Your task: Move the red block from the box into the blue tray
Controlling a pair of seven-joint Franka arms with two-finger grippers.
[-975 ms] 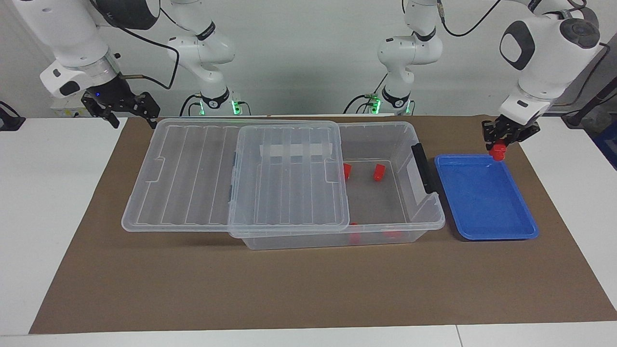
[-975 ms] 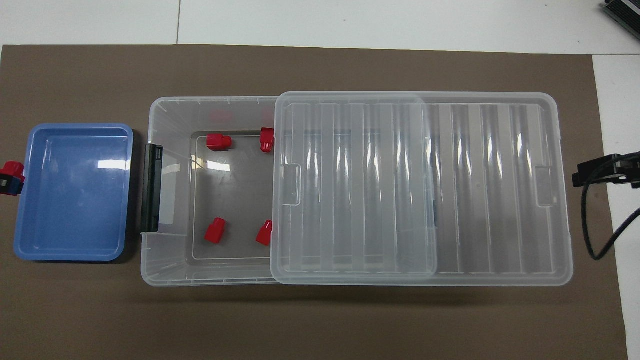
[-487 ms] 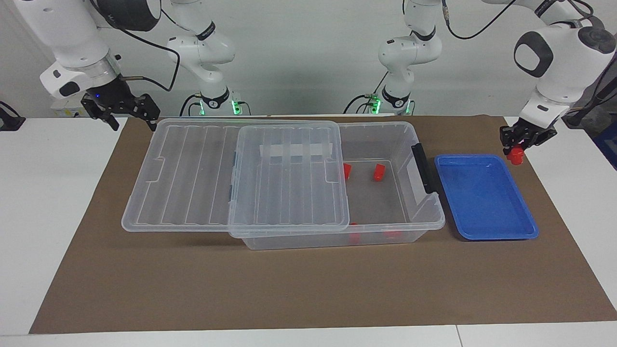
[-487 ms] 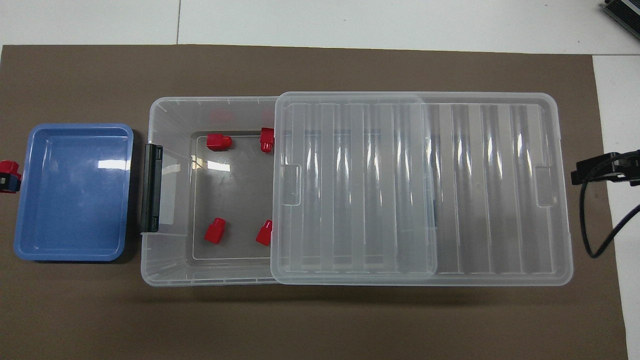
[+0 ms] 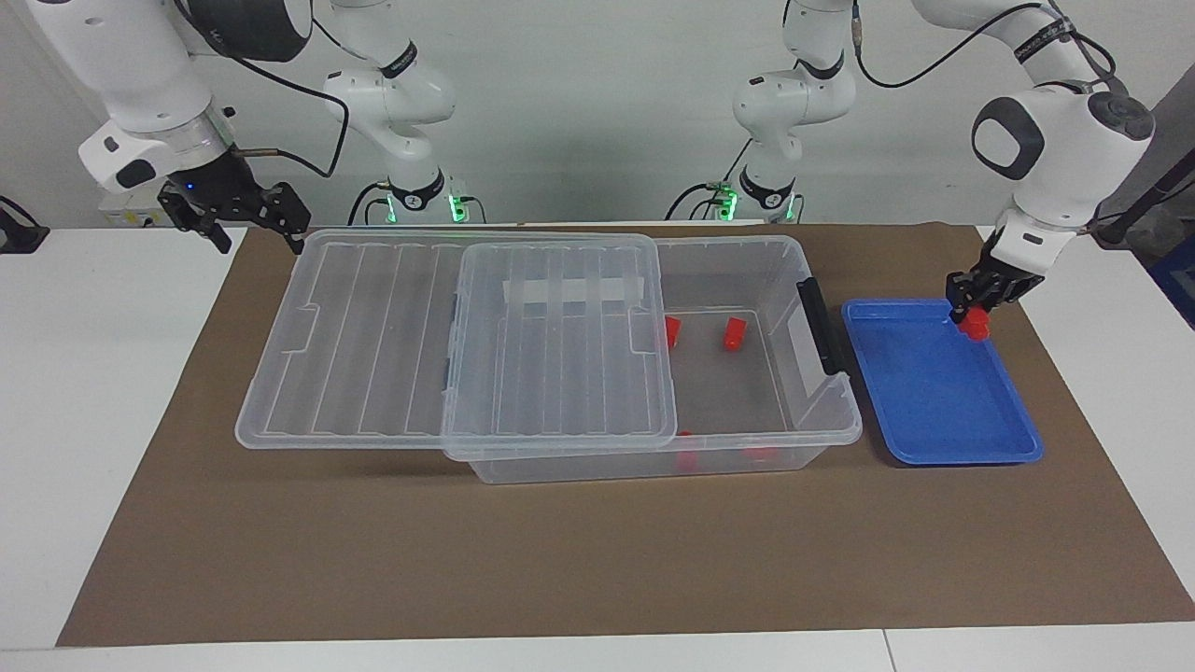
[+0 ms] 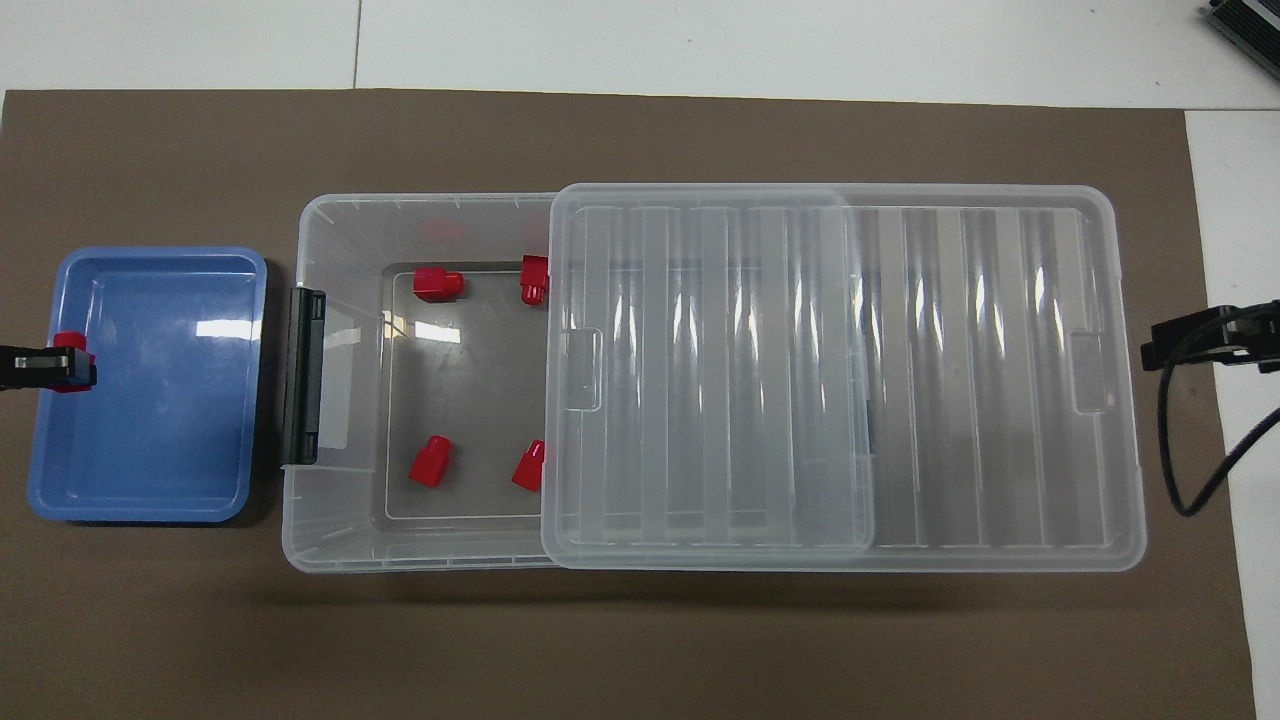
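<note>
My left gripper [image 5: 975,306] is shut on a red block [image 5: 977,323] and holds it well above the blue tray [image 5: 943,401], by the tray's rim at the left arm's end. In the overhead view the left gripper [image 6: 62,367] and its red block [image 6: 70,343] sit over the tray [image 6: 150,420] edge. The clear box [image 5: 822,425] stands beside the tray, black handle [image 5: 819,327] toward it. Its lid [image 5: 448,336] is slid toward the right arm's end. Several red blocks [image 6: 437,283] lie inside. My right gripper [image 5: 245,213] waits open past the lid's end.
Everything stands on a brown mat [image 5: 560,560] on a white table. The slid lid [image 6: 840,370] overhangs the box toward the right gripper [image 6: 1200,340]. A black cable [image 6: 1190,470] hangs by that gripper.
My left gripper swung out past the tray's rim, then came back in over the tray's edge and lower, still holding the red block. The right arm barely moved.
</note>
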